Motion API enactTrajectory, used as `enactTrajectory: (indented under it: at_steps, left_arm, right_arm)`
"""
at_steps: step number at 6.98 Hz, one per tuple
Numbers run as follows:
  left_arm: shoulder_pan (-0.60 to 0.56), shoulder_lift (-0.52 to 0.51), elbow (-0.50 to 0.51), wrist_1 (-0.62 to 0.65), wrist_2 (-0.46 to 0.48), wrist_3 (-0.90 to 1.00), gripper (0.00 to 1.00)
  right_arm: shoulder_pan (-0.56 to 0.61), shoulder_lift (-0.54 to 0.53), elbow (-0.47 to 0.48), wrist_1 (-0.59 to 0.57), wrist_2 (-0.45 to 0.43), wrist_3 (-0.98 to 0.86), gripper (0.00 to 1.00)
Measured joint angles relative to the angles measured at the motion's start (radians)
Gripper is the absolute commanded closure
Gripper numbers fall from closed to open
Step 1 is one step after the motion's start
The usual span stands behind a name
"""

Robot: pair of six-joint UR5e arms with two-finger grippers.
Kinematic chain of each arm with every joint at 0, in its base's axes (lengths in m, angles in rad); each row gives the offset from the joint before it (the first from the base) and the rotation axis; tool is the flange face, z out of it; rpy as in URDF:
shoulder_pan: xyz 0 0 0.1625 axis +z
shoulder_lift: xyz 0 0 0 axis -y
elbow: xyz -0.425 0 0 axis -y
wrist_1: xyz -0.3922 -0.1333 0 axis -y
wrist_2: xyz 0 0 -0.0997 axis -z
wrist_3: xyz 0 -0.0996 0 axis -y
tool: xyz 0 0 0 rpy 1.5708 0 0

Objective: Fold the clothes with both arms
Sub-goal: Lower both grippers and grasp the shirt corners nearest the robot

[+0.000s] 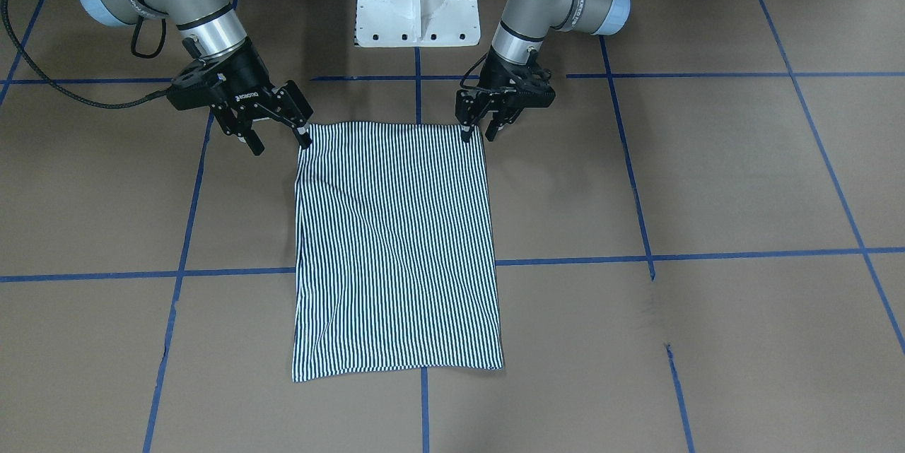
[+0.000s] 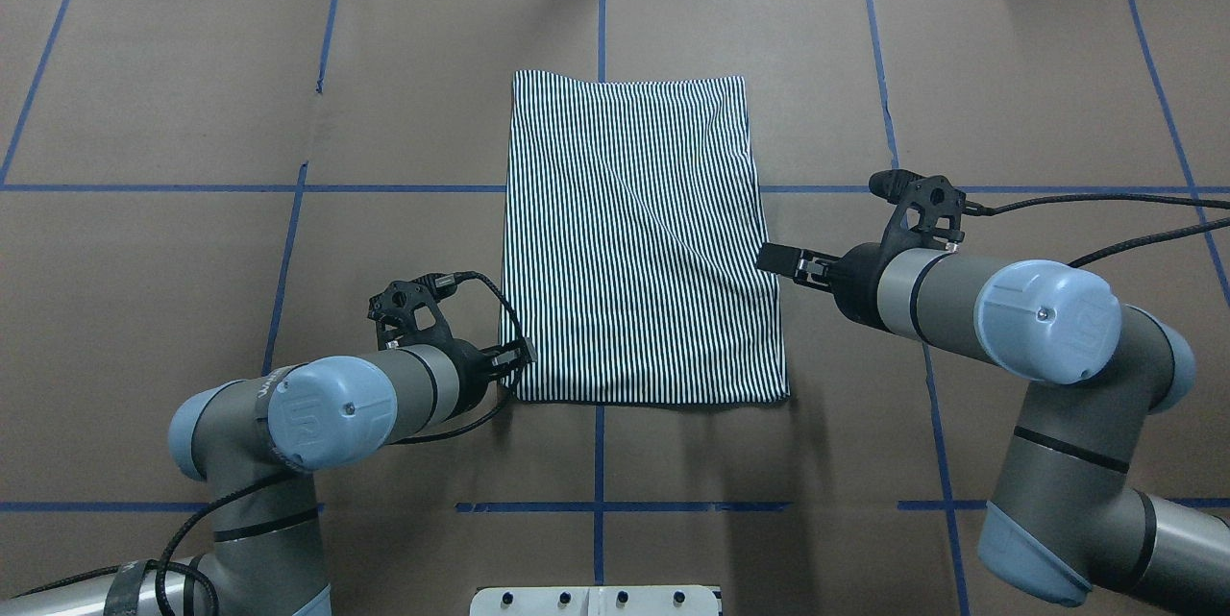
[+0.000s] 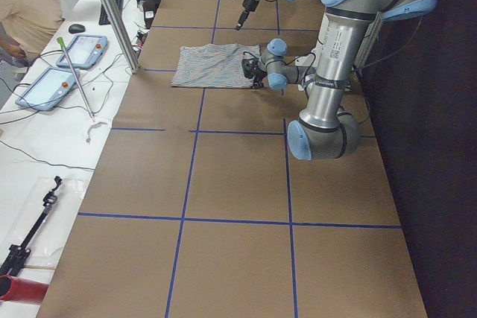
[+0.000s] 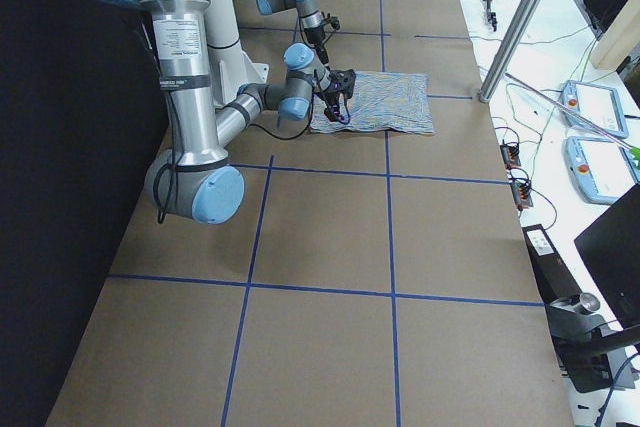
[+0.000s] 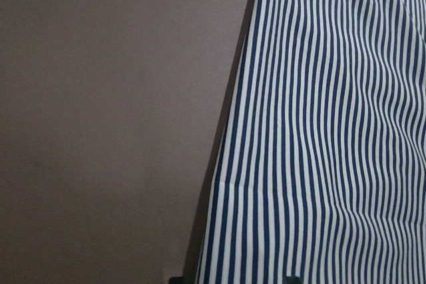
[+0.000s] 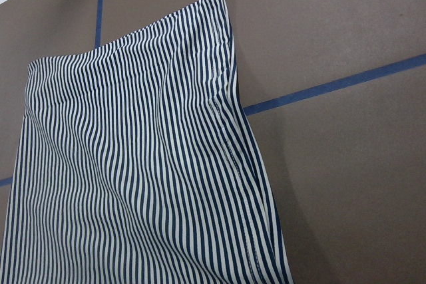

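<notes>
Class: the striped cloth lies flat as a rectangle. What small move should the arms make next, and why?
Probably shut the left pincer on the cloth: the left pincer stands open at one robot-side corner, gripping nothing yet.

The left gripper (image 1: 478, 133) hangs low and the right gripper (image 1: 281, 144) higher, jaws apart.

The cloth (image 1: 396, 241) has navy-and-white stripes; the brown table (image 1: 707, 177) has blue lines; the left arm (image 2: 423, 390) and right arm (image 2: 937, 294) are grey, blue-capped.
</notes>
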Motion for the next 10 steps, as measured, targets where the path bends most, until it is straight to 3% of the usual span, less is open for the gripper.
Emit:
enactTrajectory:
  at_steps: [4,5,7,9,10]
  left_arm:
    - [0.011,-0.011,0.014,-0.005,-0.001,0.0,0.49]
    - [0.015,-0.014,0.014,-0.006,-0.001,-0.001,0.62]
    - [0.019,-0.018,0.015,-0.006,0.0,0.0,1.0]
    - [0.02,-0.019,0.013,-0.006,0.0,0.008,1.0]
    - [0.02,-0.019,0.011,-0.006,0.0,0.011,1.0]
  right_arm:
    - [0.0,-0.003,0.0,0.0,-0.001,0.0,0.0]
    - [0.0,-0.003,0.0,0.0,-0.001,0.0,0.0]
    - [0.0,-0.004,0.0,0.0,-0.001,0.0,0.0]
    - [-0.003,-0.002,-0.002,-0.003,-0.002,0.02,0.26]
    - [-0.015,0.012,-0.003,-0.013,-0.011,0.087,0.32]
